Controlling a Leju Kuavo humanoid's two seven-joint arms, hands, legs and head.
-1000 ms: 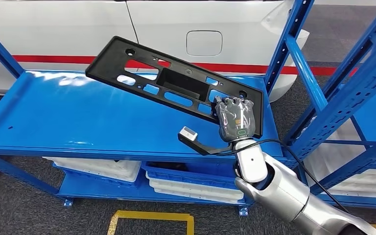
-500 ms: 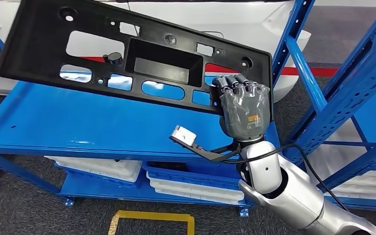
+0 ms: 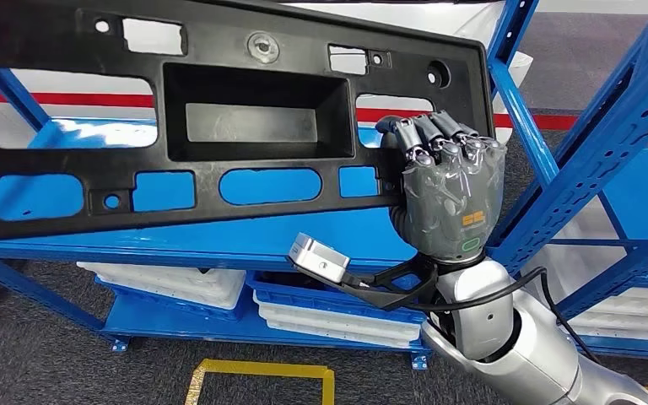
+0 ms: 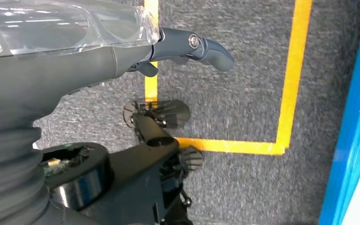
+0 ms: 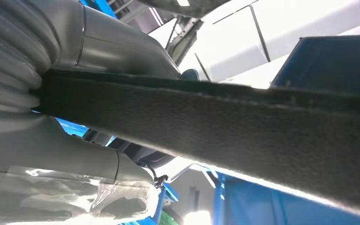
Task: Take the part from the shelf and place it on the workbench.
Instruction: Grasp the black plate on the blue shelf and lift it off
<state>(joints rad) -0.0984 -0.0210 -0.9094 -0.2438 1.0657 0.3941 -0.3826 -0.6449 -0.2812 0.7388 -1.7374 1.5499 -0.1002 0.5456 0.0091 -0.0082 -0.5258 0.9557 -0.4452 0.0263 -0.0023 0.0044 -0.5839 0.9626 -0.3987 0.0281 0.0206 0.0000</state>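
Note:
The part (image 3: 253,160) is a long black plastic panel with a rectangular recess and several cut-outs. It hangs close in front of the head view, above the blue shelf (image 3: 219,240) and nearly level. My right hand (image 3: 451,198) grips its right end, fingers curled over the panel's face. In the right wrist view the panel's dark edge (image 5: 243,126) runs across, clamped in the right hand (image 5: 75,61). My left hand (image 4: 75,70) hangs over the grey floor, holding nothing, with a finger stretched out.
Blue shelf uprights (image 3: 591,143) stand just right of my right hand. White trays (image 3: 169,287) lie on the lower shelf. A white car body (image 3: 519,72) is behind the shelf. Yellow floor tape (image 3: 261,371) marks the grey carpet, also below the left hand (image 4: 286,84).
My right hand has lifted the panel higher above the shelf top and brought it up toward the camera. The panel has swung from tilted to nearly level and now looks much larger.

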